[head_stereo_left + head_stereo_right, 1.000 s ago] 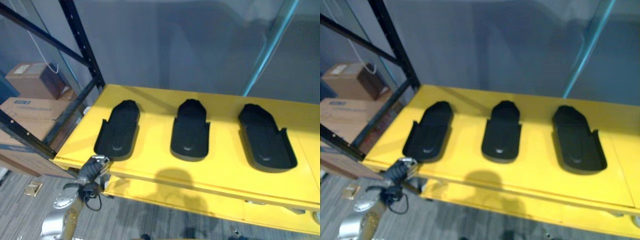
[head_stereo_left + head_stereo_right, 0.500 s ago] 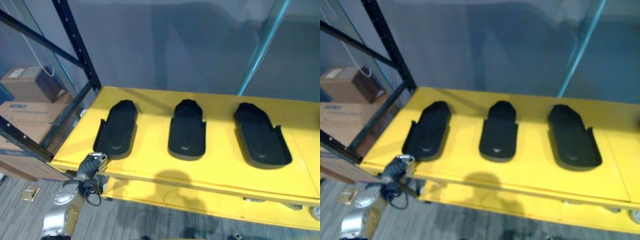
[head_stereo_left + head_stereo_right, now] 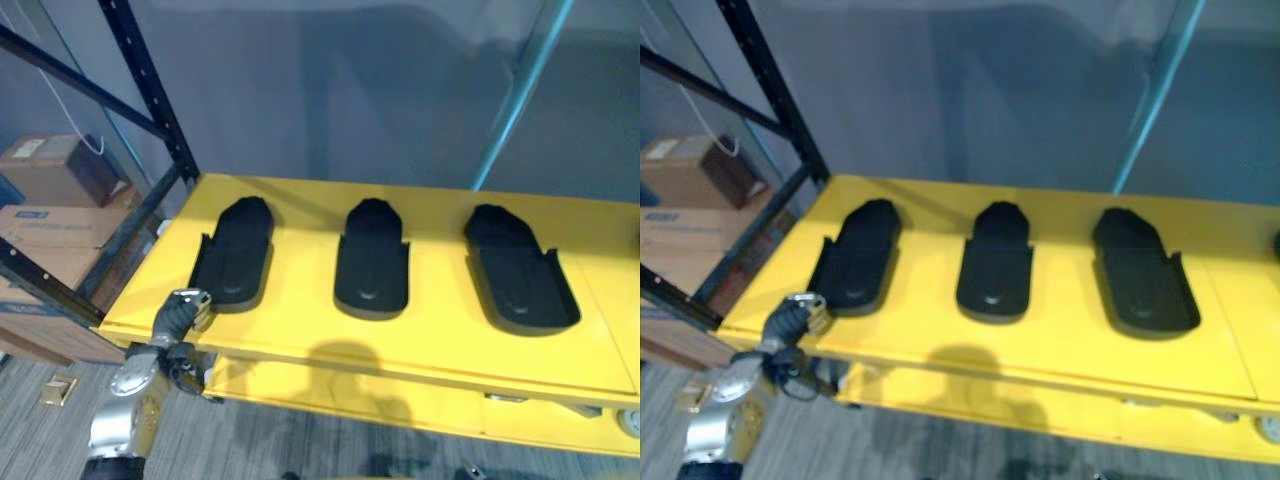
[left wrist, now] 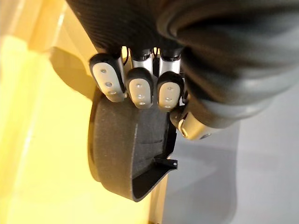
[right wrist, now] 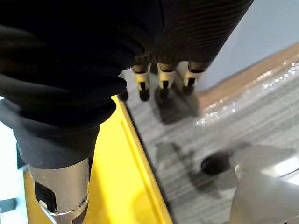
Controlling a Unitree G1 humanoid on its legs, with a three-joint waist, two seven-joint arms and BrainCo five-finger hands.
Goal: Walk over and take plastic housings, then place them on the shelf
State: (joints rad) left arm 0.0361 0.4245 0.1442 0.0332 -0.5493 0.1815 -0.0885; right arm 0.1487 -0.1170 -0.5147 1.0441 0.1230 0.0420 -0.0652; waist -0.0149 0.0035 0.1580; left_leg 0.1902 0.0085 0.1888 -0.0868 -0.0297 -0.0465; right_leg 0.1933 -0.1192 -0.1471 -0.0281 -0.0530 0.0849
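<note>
Three black plastic housings lie in a row on the yellow shelf top (image 3: pixel 440 335): the left one (image 3: pixel 232 255), the middle one (image 3: pixel 372 260) and the right one (image 3: pixel 518 268). My left hand (image 3: pixel 178 312) is at the shelf's front edge, at the left housing's near left corner, with its fingers closed on the housing. In the left wrist view the curled fingers (image 4: pixel 140 88) hold that housing (image 4: pixel 126 149) by its end. My right hand (image 5: pixel 161 77) hangs with relaxed fingers over the grey floor beside a yellow edge (image 5: pixel 121 186).
A black rack upright (image 3: pixel 150 100) with a diagonal brace stands at the shelf's left end. Cardboard boxes (image 3: pixel 55 170) are stacked behind it. A teal pole (image 3: pixel 520 90) rises at the back right. A lower yellow tier (image 3: pixel 400 400) juts out under the front edge.
My left hand has moved the left housing slightly farther onto the shelf. The camera has shifted slightly; the other two housings have not moved.
</note>
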